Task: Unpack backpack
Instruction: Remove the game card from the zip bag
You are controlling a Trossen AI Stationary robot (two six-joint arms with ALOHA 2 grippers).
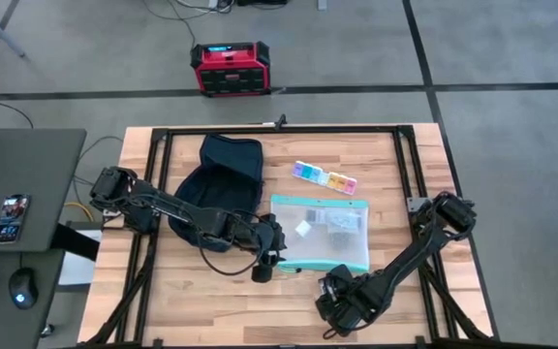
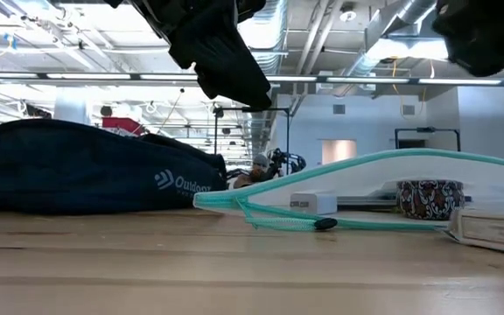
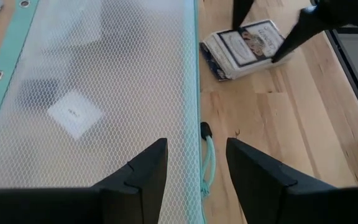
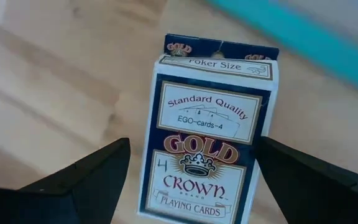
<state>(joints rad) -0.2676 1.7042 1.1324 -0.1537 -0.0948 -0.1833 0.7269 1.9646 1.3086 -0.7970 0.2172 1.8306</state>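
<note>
The card box (image 4: pixel 207 155) reads "Gold Crown Playing Cards" ("Poker Size" on top).

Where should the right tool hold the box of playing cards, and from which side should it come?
Probably across its two long edges, coming from above. The card box lies flat on the table, so its top and narrow sides are free. The right tool is open, its fingers on both sides of the box.
</note>
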